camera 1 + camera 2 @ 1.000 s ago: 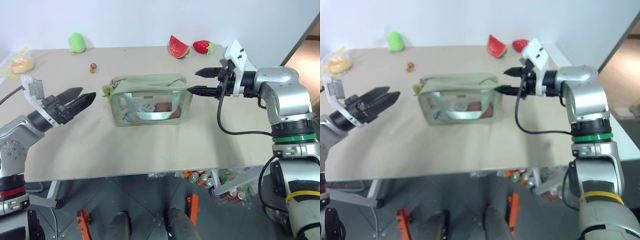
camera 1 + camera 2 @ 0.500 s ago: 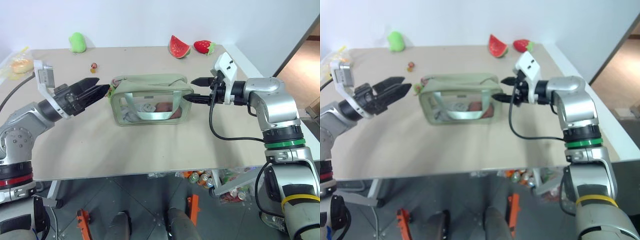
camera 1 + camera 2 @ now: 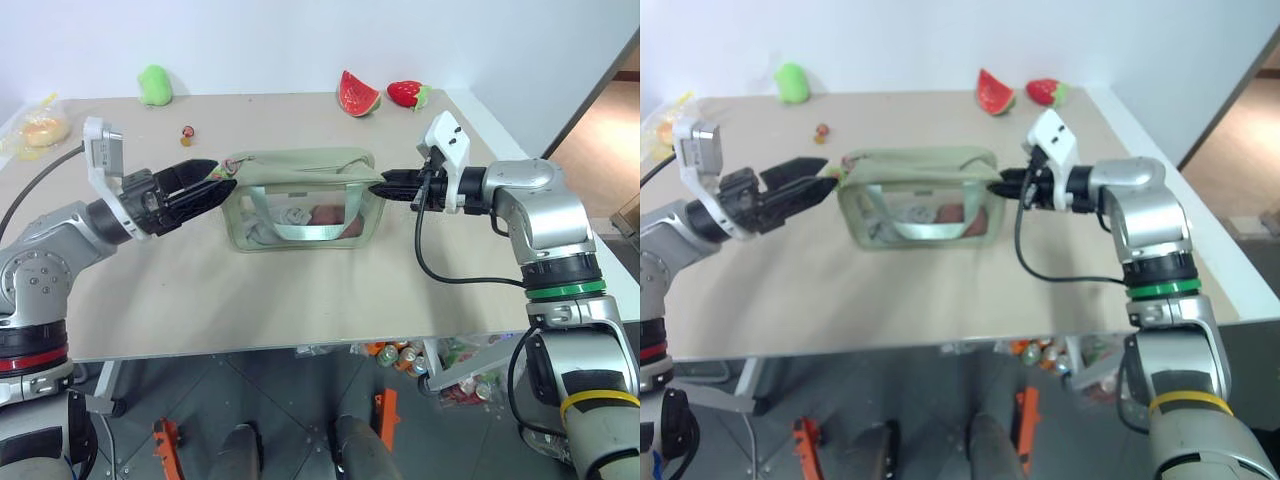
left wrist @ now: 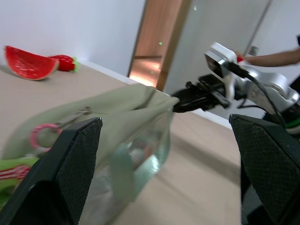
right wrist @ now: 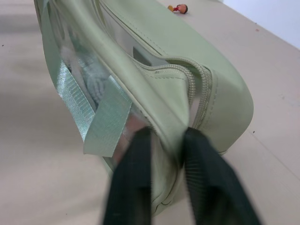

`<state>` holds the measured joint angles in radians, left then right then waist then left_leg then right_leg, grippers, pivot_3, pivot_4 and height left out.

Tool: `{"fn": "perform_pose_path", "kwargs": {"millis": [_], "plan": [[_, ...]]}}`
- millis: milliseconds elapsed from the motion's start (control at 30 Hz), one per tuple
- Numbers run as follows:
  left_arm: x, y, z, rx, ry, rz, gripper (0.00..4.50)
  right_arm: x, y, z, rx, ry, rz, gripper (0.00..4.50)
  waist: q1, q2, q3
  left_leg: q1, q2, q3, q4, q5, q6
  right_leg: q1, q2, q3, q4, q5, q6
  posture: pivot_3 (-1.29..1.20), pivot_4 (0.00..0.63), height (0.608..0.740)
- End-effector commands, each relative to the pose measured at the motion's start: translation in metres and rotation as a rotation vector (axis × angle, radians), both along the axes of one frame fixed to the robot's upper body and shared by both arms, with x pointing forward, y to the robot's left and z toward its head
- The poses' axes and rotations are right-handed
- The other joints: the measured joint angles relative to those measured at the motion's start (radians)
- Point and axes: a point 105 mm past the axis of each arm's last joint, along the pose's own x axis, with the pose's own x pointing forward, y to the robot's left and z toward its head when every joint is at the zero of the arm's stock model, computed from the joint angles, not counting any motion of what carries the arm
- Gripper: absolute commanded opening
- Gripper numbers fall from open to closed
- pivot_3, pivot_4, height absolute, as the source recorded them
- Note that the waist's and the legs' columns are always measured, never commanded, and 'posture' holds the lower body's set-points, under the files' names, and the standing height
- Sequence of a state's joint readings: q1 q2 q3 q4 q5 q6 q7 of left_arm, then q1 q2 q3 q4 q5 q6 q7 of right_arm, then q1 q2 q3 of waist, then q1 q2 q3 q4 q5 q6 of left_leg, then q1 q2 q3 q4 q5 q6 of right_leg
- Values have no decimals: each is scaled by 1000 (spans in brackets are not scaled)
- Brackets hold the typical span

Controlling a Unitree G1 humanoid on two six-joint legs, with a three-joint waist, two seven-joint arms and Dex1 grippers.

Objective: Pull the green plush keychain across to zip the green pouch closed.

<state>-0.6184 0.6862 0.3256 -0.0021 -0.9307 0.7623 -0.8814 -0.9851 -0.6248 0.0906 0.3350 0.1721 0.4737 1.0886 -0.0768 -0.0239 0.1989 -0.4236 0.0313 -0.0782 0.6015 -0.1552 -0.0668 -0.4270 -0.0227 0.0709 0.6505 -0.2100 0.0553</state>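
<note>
Green pouch [image 3: 300, 195] pinned, zip not yet pulled.
Your right gripper [image 3: 384, 186] has pinched shut on the pouch's end; at its opposite end your left gripper [image 3: 222, 185] gapes wide around the green plush keychain [image 3: 213, 178], still ungrasped.

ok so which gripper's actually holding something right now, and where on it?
Right gripper is pinched on the green pouch at its end corner. Left gripper is open beside the other end, holding nothing.

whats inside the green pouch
Through the clear window of the green pouch a pale grey-white bundle and something reddish-brown show. The strap handle crosses in front of them and the fabric top covers the rest, so what they are stays unclear.
</note>
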Motion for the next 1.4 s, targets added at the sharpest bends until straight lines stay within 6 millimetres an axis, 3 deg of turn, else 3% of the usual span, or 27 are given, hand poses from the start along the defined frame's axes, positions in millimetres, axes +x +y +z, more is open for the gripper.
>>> {"fn": "perform_pose_path", "kwargs": {"millis": [33,133,233,433,867,1167,1300,1400], "plan": [[12,25,18,-51,-65,136,4500,-4,5,9,6,-41,32,52,0,0,0,0,0,0,0,0,0,0,0,0,0,0,0,0,150,740],[44,50,-12,5,48,352,4500,-4,5,8,8,-38,31,52,0,0,0,1,0,0,0,0,0,1,0,0,0,0,0,0,150,740],[63,64,-36,61,127,470,4500,-2,4,6,10,-30,20,52,-1,0,0,1,0,0,0,0,0,1,0,0,0,1,0,0,150,740],[76,65,-54,138,150,506,4500,-1,4,4,10,-24,9,52,-1,0,0,1,0,0,0,0,0,1,0,0,0,1,0,0,150,740],[82,43,-57,164,165,402,4500,-2,1,6,19,-32,-10,52,-1,0,0,1,0,0,0,0,0,1,0,0,0,1,1,0,150,740],[97,22,-51,176,157,388,4500,-1,4,8,27,-42,-9,52,0,0,0,0,0,0,1,0,0,1,0,0,0,1,1,0,150,740],[108,23,-47,116,184,425,4500,-2,5,6,30,-40,-10,52,-1,0,0,0,0,0,1,0,0,1,0,0,0,1,1,0,150,740],[112,27,-43,44,203,431,3347,-2,4,4,34,-37,-18,0,-1,0,0,0,-1,0,1,0,0,1,0,0,0,1,2,0,150,740]]}}
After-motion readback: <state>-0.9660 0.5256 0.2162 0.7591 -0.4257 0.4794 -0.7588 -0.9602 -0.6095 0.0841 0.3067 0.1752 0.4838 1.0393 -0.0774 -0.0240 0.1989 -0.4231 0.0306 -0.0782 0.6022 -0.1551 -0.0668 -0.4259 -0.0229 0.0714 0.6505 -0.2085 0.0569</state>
